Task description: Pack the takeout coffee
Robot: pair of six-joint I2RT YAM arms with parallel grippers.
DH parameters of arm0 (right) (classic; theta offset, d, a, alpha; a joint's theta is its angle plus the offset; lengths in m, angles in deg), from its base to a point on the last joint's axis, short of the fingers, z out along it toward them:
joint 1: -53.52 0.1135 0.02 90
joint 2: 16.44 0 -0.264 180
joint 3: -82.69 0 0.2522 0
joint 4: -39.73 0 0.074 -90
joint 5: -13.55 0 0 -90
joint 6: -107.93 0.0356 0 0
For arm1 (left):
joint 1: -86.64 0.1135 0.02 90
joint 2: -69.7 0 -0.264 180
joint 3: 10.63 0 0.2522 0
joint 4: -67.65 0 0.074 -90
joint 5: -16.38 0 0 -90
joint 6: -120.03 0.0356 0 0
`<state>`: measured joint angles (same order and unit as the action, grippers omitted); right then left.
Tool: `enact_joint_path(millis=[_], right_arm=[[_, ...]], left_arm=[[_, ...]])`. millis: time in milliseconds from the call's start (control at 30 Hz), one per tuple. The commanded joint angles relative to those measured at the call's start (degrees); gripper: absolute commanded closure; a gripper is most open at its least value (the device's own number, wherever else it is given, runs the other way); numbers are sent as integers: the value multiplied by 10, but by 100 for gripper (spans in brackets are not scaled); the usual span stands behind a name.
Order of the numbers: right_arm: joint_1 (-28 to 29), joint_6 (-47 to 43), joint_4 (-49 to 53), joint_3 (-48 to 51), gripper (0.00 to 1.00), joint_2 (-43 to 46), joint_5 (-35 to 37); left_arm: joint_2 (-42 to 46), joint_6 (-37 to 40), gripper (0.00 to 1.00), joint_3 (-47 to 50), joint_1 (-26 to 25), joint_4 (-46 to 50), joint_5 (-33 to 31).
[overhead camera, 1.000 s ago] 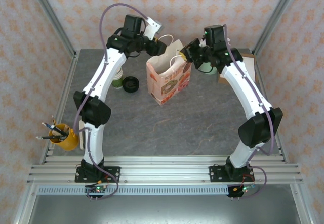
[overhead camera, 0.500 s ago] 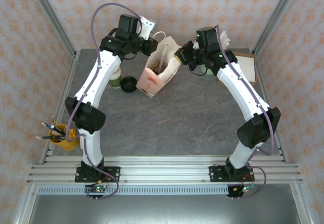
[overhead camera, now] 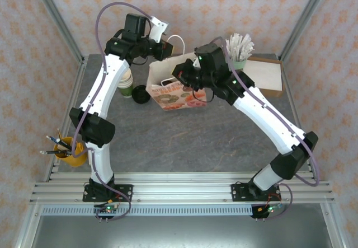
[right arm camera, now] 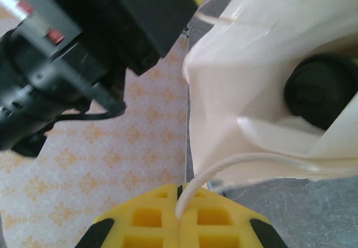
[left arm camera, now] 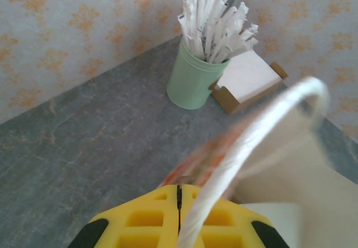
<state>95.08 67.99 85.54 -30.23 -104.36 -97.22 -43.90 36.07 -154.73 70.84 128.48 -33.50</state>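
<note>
A paper bag point(overhead camera: 179, 98) with orange print hangs at the back of the table between both grippers, its printed side facing the front. My left gripper point(overhead camera: 168, 50) point(left arm camera: 179, 187) is shut on one handle cord of the bag, and a white handle loop point(left arm camera: 263, 119) arches over the fingers. My right gripper point(overhead camera: 180, 72) point(right arm camera: 180, 191) is shut on the other handle cord point(right arm camera: 235, 164) of the bag point(right arm camera: 251, 63). The takeout coffee point(overhead camera: 140, 95) with its black lid is inside the bag. In the right wrist view the coffee point(right arm camera: 319, 91) shows through the bag's open top.
A stack of lidless cups point(overhead camera: 126, 82) stands left of the coffee. A mint-green straw holder point(overhead camera: 239, 63) point(left arm camera: 193, 80) and a napkin box point(overhead camera: 265, 75) point(left arm camera: 246, 80) sit at the back right. A yellow pen cup point(overhead camera: 70, 150) is at the near left.
The left gripper closed on the bag's handle. The right arm swung left and the bag turned with its printed side to the front.
</note>
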Motion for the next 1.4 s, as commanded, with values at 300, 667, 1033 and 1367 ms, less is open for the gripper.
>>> enact_joint_path(millis=[300, 667, 1033, 1367], right_arm=[[46, 72, -96, 184, 100, 127, 101], [47, 69, -85, 192, 97, 131, 88], [34, 42, 28, 210, 57, 224, 228], [-79, -32, 162, 198, 15, 282, 179]], left_arm=[[28, 71, 97, 64, -23, 74, 96], [-12, 63, 94, 43, -64, 56, 120], [-29, 45, 91, 6, -64, 76, 52], [-15, -24, 92, 5, -64, 65, -30]])
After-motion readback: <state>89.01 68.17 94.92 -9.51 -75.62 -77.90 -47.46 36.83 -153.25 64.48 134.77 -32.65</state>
